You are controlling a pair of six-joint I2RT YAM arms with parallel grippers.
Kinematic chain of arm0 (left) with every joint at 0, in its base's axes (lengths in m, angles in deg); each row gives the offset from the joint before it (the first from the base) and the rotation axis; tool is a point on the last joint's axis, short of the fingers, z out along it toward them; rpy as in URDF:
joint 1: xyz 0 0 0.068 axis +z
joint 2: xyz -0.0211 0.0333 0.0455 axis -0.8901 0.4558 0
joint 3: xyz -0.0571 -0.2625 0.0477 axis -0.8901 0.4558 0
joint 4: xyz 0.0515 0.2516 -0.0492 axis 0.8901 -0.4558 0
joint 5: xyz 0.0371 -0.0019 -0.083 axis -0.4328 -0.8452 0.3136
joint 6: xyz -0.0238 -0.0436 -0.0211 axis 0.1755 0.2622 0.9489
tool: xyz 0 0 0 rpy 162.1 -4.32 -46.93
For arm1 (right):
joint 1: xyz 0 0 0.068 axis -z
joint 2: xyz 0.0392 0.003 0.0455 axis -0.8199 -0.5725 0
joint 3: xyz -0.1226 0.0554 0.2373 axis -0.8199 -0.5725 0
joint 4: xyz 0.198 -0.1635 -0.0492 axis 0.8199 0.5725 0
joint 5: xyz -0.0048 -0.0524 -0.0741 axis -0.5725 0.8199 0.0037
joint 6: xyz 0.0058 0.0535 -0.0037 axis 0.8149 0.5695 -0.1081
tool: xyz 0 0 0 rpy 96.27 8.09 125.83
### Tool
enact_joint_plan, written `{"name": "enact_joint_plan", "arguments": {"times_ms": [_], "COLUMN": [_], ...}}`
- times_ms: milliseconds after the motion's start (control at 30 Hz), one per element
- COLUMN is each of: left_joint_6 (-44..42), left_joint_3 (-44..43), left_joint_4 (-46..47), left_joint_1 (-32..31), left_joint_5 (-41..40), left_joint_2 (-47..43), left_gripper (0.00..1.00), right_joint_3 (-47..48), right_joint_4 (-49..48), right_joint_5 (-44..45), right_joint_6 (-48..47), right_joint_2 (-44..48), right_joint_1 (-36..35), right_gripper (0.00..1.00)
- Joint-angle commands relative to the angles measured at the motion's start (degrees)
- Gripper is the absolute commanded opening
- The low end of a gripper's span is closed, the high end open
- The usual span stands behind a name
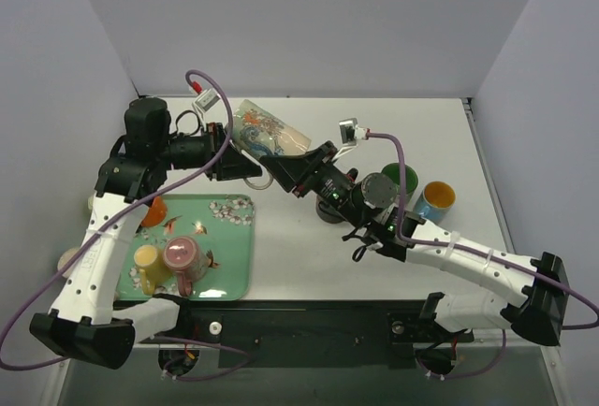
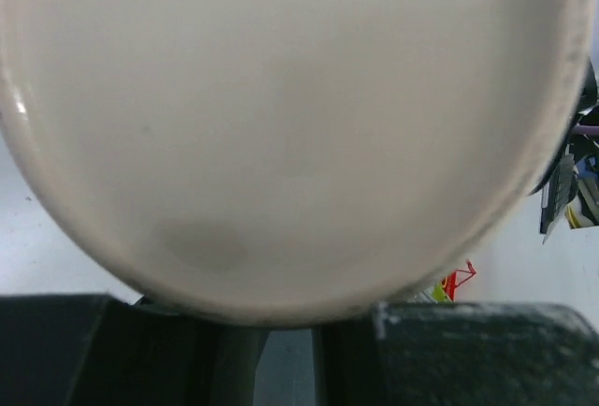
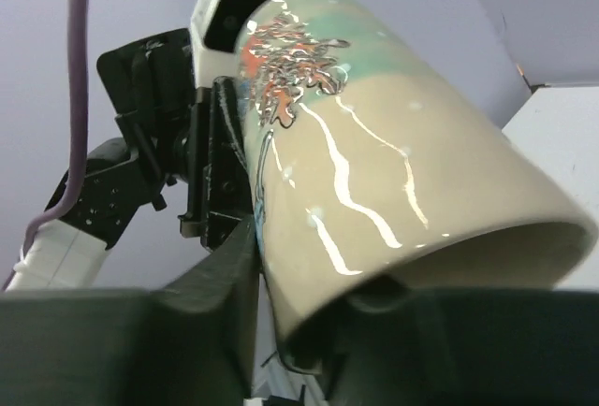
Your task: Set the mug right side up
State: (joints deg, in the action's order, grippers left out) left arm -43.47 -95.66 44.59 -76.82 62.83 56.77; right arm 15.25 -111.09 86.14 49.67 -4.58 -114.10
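The cream mug [image 1: 267,130] with a teal and orange pattern is held in the air on its side above the table's back centre. Its base points left and its mouth points right. My left gripper [image 1: 241,165] is at the base end, its fingers nearly together around the white handle [image 1: 260,181]. The mug's base [image 2: 281,125] fills the left wrist view above those fingers [image 2: 440,359]. My right gripper [image 1: 285,165] is shut on the mug's rim [image 3: 393,163], one finger [image 3: 220,284] outside the wall and the other inside the mouth.
A green tray [image 1: 234,266] at the front left holds a pink mug [image 1: 184,256], a yellow mug [image 1: 147,258] and an orange cup [image 1: 154,210]. A green mug [image 1: 401,179] and a blue mug [image 1: 435,197] stand at the right.
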Motion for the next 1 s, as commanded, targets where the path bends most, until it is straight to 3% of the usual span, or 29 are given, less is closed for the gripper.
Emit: {"name": "enact_joint_plan", "arguments": {"times_ms": [0,33,100,133,233,300,500,633,867,967], "left_joint_6": [-0.17,-0.96,-6.48,-13.47,-23.71,-28.72,-37.25,-42.87,-47.64,-49.3], "left_joint_3": [0.46,0.46,-0.59,-2.86,-7.96,-8.42,-3.68,0.36,7.57,9.95], "left_joint_4": [7.12,6.25,0.21,-6.87,-17.38,-21.78,-25.39,-28.47,-29.7,-29.44], "left_joint_1": [-0.57,-0.57,-0.48,-0.48,-0.39,-0.13,1.8,4.52,16.99,18.85], "left_joint_5": [4.66,4.31,-0.57,-3.74,-26.97,-36.68,-45.77,-52.9,-51.16,-51.5], "left_joint_2": [-2.75,-3.01,-3.02,-3.02,-1.71,-1.7,-6.35,-6.97,-6.09,-6.62], "left_gripper": [0.0,0.0,0.6,0.88,0.89,0.89,0.9,0.91,0.93,0.94], "right_joint_3": [7.17,8.83,11.81,12.88,19.02,22.1,24.93,17.22,5.43,4.54], "right_joint_4": [1.81,4.73,14.21,22.08,36.98,52.31,79.67,83.86,75.08,73.05], "right_joint_5": [1.59,2.74,5.55,7.56,9.25,9.87,9.96,9.17,9.52,9.95], "right_joint_6": [-4.84,-6.67,-10.79,-12.56,-19.43,-22.07,-24.97,-23.22,-17.07,-16.62], "right_joint_2": [0.22,0.65,1.62,2.23,2.68,2.59,1.89,1.01,-3.37,-6.54], "right_joint_1": [0.05,0.31,1.1,1.19,3.03,4.43,5.59,1.65,-4.25,-5.31], "right_gripper": [0.0,0.0,0.0,0.0,0.0,0.0,0.0,0.0,0.0,0.0]}}
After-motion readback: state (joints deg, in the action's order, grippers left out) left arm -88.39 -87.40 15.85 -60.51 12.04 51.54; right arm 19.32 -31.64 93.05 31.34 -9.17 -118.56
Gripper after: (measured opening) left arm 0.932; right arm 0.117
